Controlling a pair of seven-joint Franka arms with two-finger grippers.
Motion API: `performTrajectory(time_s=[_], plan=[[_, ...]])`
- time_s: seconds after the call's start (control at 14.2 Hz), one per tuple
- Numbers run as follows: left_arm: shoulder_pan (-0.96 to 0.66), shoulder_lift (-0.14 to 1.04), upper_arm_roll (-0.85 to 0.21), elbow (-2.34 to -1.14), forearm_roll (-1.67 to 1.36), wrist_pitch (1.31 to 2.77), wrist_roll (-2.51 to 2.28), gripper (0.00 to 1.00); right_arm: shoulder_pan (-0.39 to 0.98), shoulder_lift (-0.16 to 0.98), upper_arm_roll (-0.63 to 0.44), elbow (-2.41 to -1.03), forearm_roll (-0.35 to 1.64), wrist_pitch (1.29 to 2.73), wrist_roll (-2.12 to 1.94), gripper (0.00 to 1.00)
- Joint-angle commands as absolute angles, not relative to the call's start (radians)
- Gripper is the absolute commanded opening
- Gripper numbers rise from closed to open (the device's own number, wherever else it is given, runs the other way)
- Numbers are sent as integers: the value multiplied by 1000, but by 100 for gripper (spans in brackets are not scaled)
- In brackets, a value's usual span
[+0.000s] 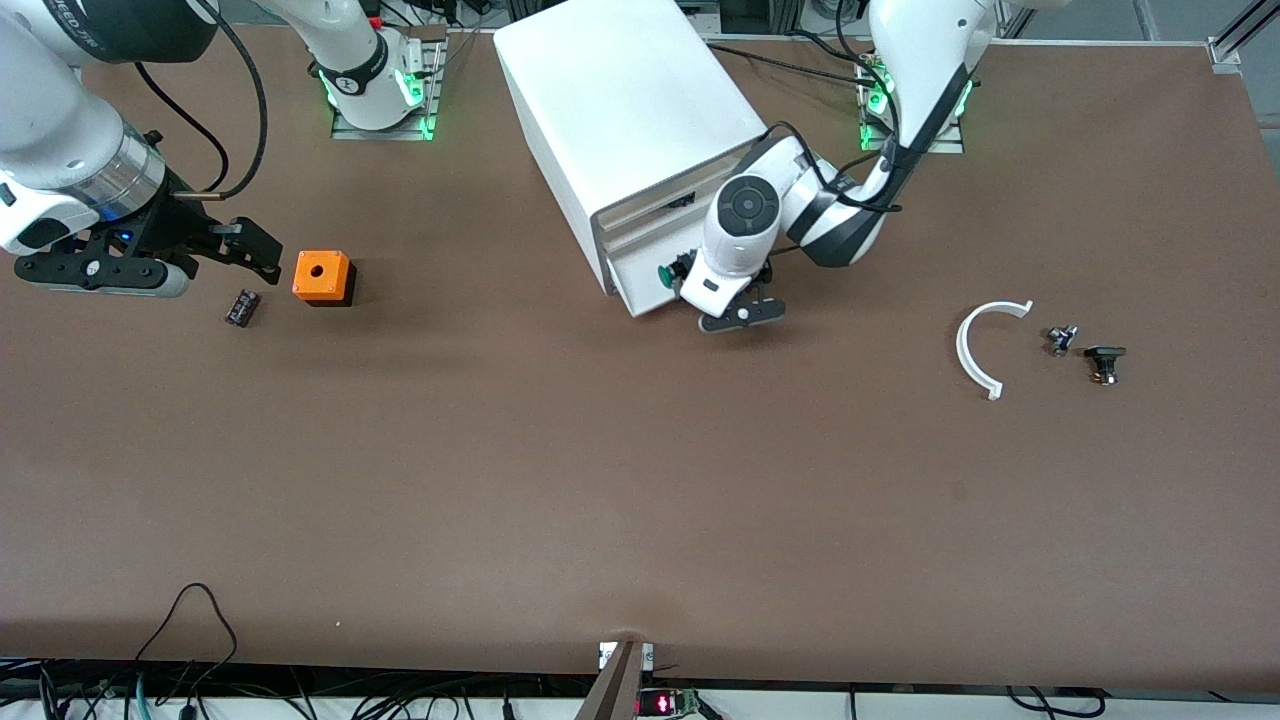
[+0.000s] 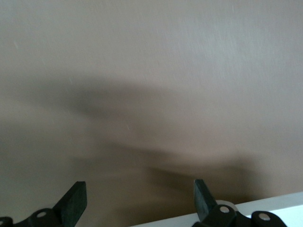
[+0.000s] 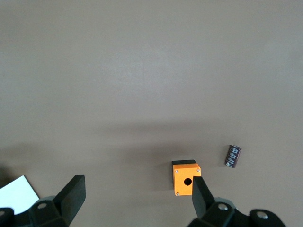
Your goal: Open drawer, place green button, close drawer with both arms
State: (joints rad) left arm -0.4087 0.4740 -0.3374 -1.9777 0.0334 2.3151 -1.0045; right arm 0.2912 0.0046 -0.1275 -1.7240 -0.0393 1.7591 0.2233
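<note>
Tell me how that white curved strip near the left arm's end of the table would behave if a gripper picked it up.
The white curved strip looks thin and lies flat, so it is probably light and may flex a little. Its open arc shape could swing or twist if pinched at one end. Lying so low on the table, it may slide rather than lift cleanly.

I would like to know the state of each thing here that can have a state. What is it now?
drawer: pulled out a little, as it seems.
button: at the drawer's front, green cap showing, not held.
left gripper: fingers open, empty, at the drawer.
right gripper: fingers open, empty, over the table beside the orange cube; this arm waits.
orange cube: on the table, hole upward.
</note>
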Motion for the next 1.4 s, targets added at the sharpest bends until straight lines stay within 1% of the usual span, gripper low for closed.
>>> performTrajectory(time_s=[0.0,0.14,0.21,0.77,0.91,1.05,1.26,1.33], plan=[[-405,456,-385,-1993,-18,2301,-1049,100,240,-5,-85,-1733,-63,1769,213,100],[-408,456,-400,-1993,-20,2287,-1066,100,42,-6,128,-1730,-72,1769,213,100],[-413,456,-402,-1993,-20,2284,-1074,100,10,-6,164,-1726,-72,1766,215,100],[-417,463,-436,-1993,-66,2255,-1075,100,-6,-11,153,-1695,-63,1746,207,100],[-417,463,-437,-1993,-69,2253,-1077,100,-6,-12,146,-1645,-58,1734,154,100],[-417,463,-437,-1991,-68,2253,-1074,100,-6,-5,150,-1547,-58,1651,153,100],[-400,450,-436,-1968,-57,2252,-1054,100,-2,29,153,-1537,-58,1651,163,100],[-388,430,-434,-1950,-49,2226,-1046,100,-2,53,156,-1537,-55,1652,164,100]])
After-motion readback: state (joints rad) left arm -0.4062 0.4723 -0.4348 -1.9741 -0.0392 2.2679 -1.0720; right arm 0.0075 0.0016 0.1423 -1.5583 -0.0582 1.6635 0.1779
